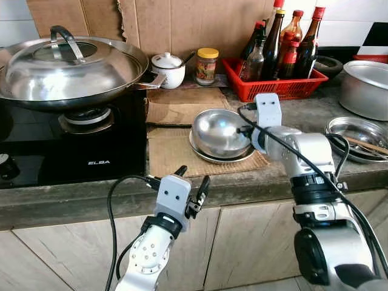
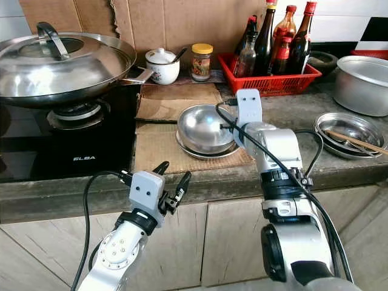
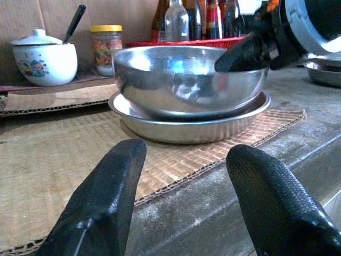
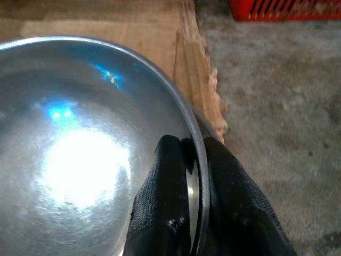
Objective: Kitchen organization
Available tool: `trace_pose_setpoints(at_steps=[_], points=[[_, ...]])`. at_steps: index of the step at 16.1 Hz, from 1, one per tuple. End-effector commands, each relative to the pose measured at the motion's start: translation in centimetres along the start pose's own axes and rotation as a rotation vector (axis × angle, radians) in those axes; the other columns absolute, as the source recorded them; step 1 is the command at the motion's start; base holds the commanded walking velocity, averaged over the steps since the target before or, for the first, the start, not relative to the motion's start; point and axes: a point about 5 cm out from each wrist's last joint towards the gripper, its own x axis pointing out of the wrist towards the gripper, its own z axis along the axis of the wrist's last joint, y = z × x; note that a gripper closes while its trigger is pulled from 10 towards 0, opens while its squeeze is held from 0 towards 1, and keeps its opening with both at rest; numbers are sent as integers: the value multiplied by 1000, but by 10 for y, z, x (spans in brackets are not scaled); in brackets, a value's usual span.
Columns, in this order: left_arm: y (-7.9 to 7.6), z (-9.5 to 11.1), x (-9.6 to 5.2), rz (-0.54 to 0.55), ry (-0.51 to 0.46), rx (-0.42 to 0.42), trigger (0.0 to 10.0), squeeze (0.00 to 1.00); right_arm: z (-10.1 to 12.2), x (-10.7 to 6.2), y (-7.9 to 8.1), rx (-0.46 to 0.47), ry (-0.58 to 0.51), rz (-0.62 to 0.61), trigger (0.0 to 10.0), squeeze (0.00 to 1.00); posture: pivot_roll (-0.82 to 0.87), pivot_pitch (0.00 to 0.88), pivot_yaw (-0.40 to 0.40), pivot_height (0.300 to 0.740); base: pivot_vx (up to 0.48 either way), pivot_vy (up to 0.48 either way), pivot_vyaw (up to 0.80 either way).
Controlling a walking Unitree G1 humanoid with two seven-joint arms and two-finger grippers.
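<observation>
Steel bowl (image 1: 217, 131) upright, rim pinched in right hand (image 4: 187, 160).

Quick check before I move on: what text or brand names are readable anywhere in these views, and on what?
"ELBA": white letters on the front of the black gas stove.
Jar with yellow lid: label too blurred to read.
Sauce bottles in the red basket: labels too small to read.
White lidded pot: a floral pattern, no words.
No other text is legible.
</observation>
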Motion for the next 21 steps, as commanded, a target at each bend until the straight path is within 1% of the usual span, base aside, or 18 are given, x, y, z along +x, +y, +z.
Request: trace_pose_setpoints(at_steps=[1,3,4,5,6,7,8,9,10,11,12,13,14,15,16,17,19,21], points=[[0,3,2,6,-17,6,10000,0,-1,1,-4,27,8,-25,0,0,25,0,-78,740,0,0,0],[0,3,2,8,-18,7,10000,0,1,1,-5,62,-9,-32,0,0,26,0,-78,740,0,0,0],[0,4,3,9,-20,6,10000,0,3,0,-5,99,-23,-31,0,0,25,0,-79,740,0,0,0],[-1,3,3,10,-19,7,10000,0,3,0,-5,118,-28,-26,0,0,23,0,-77,740,0,0,0],[-1,3,3,9,-19,7,10000,0,1,1,-3,117,-9,-12,0,0,23,0,-78,740,0,0,0],[-1,4,3,10,-20,7,10000,0,-2,1,0,93,26,7,0,0,23,0,-78,740,0,0,0],[-1,4,3,10,-21,7,10000,0,-3,2,1,86,40,7,10000,0,20,0,-78,740,0,0,0],[0,4,3,13,-23,8,10000,0,-2,4,-1,59,54,9,10000,1000,20,0,-80,740,0,0,0],[0,4,4,14,-23,8,10000,0,-2,4,-1,62,56,11,10000,1000,20,0,-80,740,0,0,0],[0,4,4,16,-23,10,10000,0,4,4,-3,32,50,-2,10000,1000,21,0,-83,740,0,0,0],[0,4,4,18,-23,9,10000,0,8,3,-4,35,56,-7,10000,149,22,0,-82,740,0,0,0],[0,4,3,19,-23,8,10000,0,11,3,-5,62,66,-8,10000,0,22,0,-84,740,0,0,0],[0,4,4,20,-22,9,10000,0,13,3,-5,79,67,-8,10000,0,22,0,-84,740,0,0,0],[0,4,3,23,-22,9,10000,0,21,4,-11,95,127,-54,10000,0,20,0,-84,740,0,0,0],[0,3,3,24,-21,9,10000,0,24,4,-11,112,143,-38,10000,0,20,0,-83,740,0,0,0],[1,3,3,25,-21,10,10000,0,25,3,-10,108,157,-8,10000,0,22,0,-84,740,0,0,0],[1,3,3,28,-20,12,10000,0,20,4,-7,88,220,30,10000,0,23,0,-84,740,0,0,0],[1,3,3,30,-20,15,10000,0,16,5,-2,98,262,55,10000,0,23,0,-84,740,0,0,0]])
